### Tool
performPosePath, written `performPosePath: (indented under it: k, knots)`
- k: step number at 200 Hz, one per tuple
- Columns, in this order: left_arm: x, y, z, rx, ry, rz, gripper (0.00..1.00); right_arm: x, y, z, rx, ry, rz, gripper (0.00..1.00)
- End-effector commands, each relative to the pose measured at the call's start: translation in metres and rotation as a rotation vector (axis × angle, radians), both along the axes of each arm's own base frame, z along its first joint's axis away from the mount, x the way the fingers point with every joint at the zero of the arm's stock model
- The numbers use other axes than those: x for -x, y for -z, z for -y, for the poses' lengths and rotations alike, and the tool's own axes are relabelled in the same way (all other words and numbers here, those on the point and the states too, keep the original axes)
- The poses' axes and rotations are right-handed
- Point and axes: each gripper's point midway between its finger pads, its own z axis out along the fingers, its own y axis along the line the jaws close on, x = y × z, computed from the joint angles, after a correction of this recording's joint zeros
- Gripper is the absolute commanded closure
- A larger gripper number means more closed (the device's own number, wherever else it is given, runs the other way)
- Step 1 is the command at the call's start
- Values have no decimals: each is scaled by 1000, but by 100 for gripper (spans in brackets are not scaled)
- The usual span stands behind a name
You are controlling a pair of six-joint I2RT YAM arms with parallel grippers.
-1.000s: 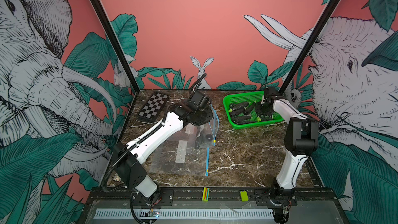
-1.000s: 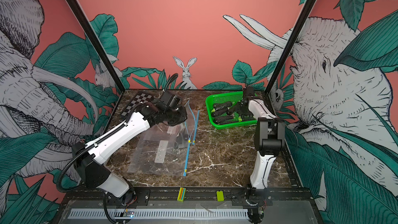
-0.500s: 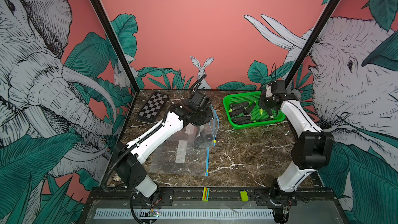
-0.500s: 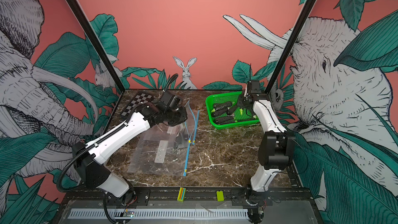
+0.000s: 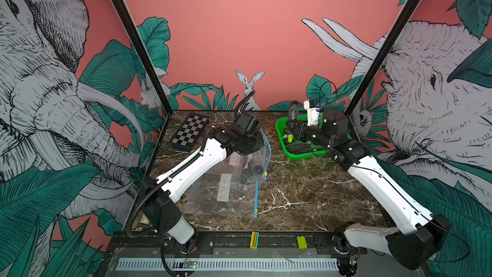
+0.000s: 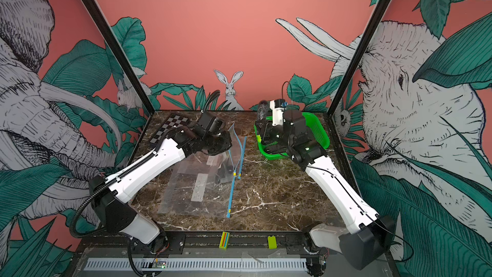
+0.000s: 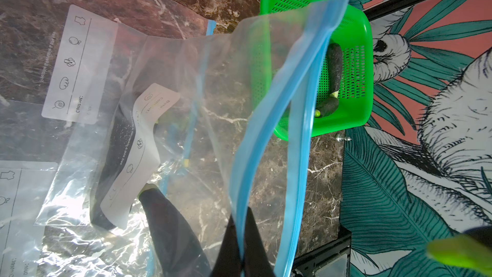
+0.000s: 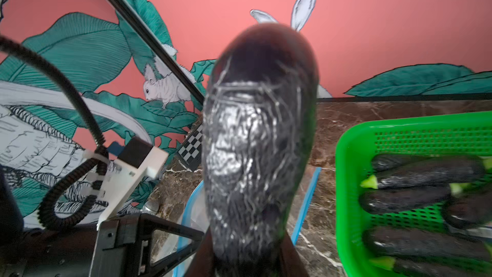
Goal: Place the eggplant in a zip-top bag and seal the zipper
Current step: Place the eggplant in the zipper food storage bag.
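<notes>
Transfer step. Right claw [image 5: 294,129] grips eggplant [image 8: 258,134] above basket [image 5: 303,155]; left claw [image 7: 239,249] pinches bag [image 7: 221,81] open. Next: insert through mouth.

worktop [image 5: 306,190]: brown marble | checkerboard [image 5: 189,132]: lying flat, 10 o'clock corner | green basket [image 5: 303,155]: 2 o'clock, near back wall | striped block [image 5: 254,240]: front rail, 6 o'clock | lime block [image 5: 302,242]: same rail, 5 o'clock | painted rabbit [image 5: 249,83]: back wall, 12 o'clock
</notes>
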Motion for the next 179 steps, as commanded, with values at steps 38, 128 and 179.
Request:
performPosePath:
  k: [38,128,179]
  knots:
    - [0,-33,-4,62,-21,54,100,5,-8,-53,-81,-16,100,86]
    - [0,-36,-5,76,-30,63,100,18,31,-81,2,-35,72,86]
    - [0,-33,-5,69,-28,62,100,25,64,-76,68,-18,15,83]
